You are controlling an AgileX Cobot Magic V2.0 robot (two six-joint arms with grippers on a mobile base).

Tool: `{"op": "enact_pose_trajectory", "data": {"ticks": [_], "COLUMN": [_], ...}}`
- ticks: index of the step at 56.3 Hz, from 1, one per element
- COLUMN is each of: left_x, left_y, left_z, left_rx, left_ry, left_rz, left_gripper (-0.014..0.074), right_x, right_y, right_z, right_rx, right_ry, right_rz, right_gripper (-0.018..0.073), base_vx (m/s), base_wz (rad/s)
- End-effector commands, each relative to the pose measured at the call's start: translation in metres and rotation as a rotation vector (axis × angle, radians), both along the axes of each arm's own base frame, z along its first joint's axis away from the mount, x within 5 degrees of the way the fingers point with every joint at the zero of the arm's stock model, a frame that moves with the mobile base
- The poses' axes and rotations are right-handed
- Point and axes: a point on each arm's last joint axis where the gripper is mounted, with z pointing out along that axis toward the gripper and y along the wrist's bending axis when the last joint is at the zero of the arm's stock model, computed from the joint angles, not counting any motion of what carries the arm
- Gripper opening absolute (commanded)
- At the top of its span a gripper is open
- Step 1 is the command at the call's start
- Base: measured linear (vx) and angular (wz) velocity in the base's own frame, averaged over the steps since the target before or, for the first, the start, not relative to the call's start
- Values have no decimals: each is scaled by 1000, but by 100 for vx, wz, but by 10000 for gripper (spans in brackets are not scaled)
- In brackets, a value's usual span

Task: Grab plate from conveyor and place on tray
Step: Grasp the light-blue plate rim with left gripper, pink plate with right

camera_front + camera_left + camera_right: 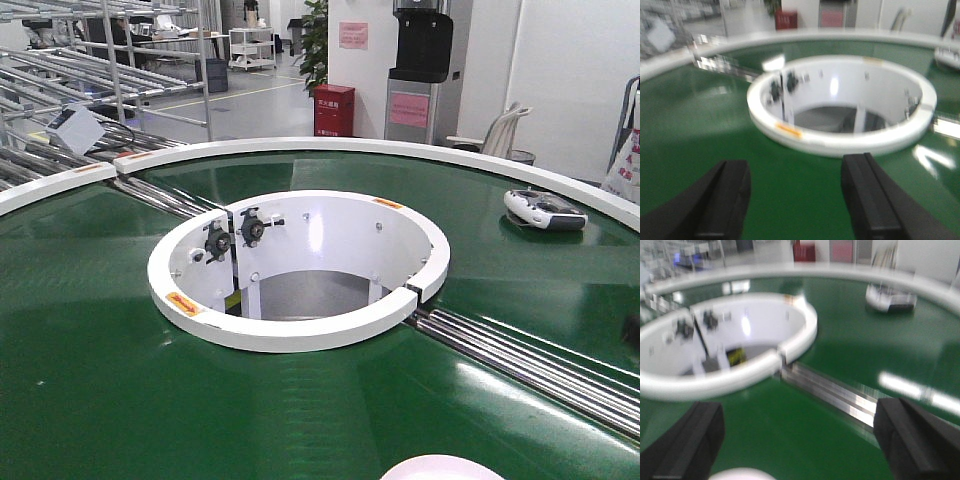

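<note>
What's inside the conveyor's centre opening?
In the conveyor opening: white wall with two black fittings on its left, grey floor below. The near rim hides the wall beneath it.

You have the conveyor (90, 380) filling the front view: a wide ring of glossy dark green belt streaked with bright reflections, bounded by a white curved outer rim (330, 146). At its middle sits the round central opening (340, 235), white-walled, with a thick white collar split by a seam on each side. Steel rollers (530, 365) run in a band from the collar's right seam toward the lower right, cutting across the belt. At the very bottom edge you see a pale rounded sliver on the belt, probably the plate (440, 467), mostly cut off by the frame. The right wrist view shows it too, blurred.
</note>
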Motion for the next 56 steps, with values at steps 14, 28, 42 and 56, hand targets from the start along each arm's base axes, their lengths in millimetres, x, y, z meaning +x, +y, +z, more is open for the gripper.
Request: {"op": "enact_pose_trajectory", "data": {"ticks": [14,28,42,56], "left_x": [61,95,110,118], "left_y": [-15,-31,-34,-35], "left_z": [-60,-120,-157,-184], "left_rx": [-20,-3,15,10], "left_ry": [451,669,783,860], "left_rz": [-35,-63,-57,-45], "left_gripper": [524,524,524,524], "right_x": [87,124,137,146], "right_y": [33,37,39,39], "right_z": [-49,-107,-138,-162], "right_rx": [-95,-86,-89,-89], "right_ry": [557,789,873,920], "right_rz": [183,176,174,168], "right_gripper": [536,531,531,531], "base_vx": [0,0,0,0], "base_wz": [0,0,0,0]}}
